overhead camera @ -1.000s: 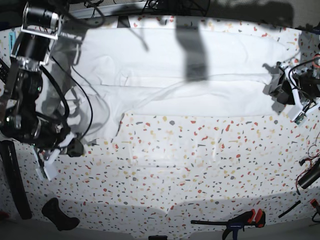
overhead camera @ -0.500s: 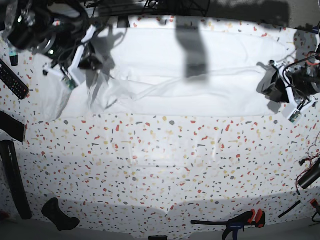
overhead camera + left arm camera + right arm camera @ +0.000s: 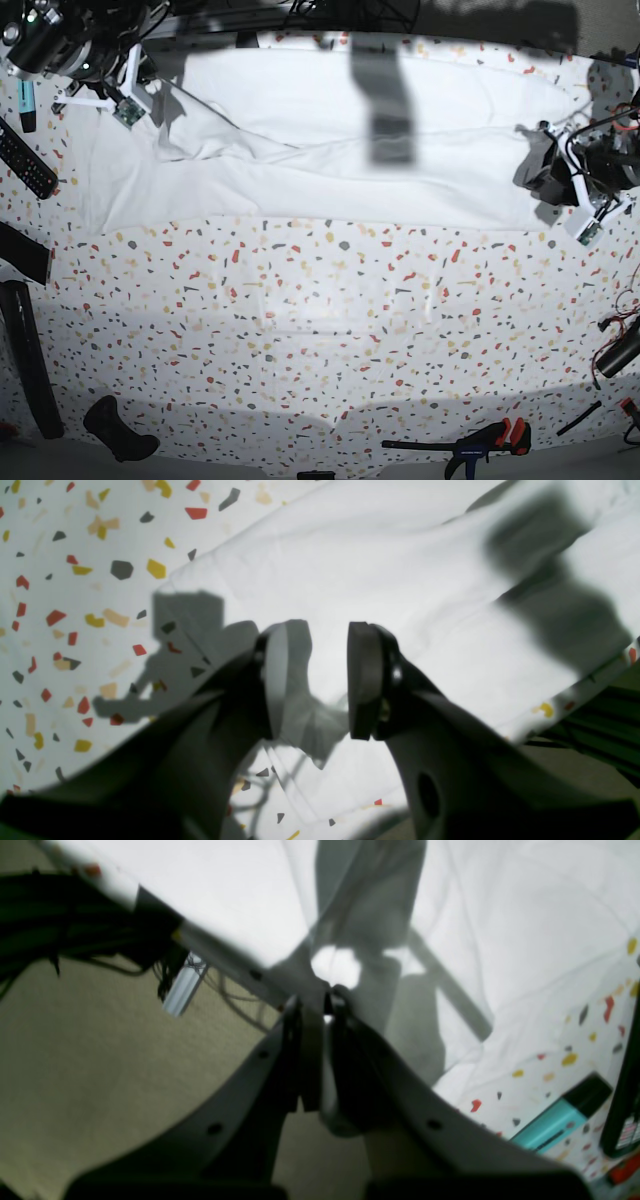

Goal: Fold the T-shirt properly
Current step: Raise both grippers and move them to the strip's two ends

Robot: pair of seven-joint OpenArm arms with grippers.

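The white T-shirt (image 3: 330,170) lies spread along the far half of the speckled table (image 3: 330,330). My right gripper (image 3: 155,100) is at the far left corner, shut on a pinch of shirt fabric. In the right wrist view the cloth (image 3: 500,915) rises in a tent up to the closed fingertips of that gripper (image 3: 325,1005). My left gripper (image 3: 530,170) hovers over the shirt's right end. In the left wrist view it (image 3: 317,680) is open, jaws apart over the shirt (image 3: 400,580) near its edge, gripping nothing.
A black remote (image 3: 25,160) and a teal pen-like thing (image 3: 25,105) lie at the left edge, also in the right wrist view (image 3: 555,1112). A clamp (image 3: 490,440) and a black object (image 3: 120,430) lie along the front edge. The table's far edge lies under my right gripper.
My right gripper has carried the shirt's left part from the front left up and back to the far left corner, and that side now lies flatter. My left gripper has hardly moved.
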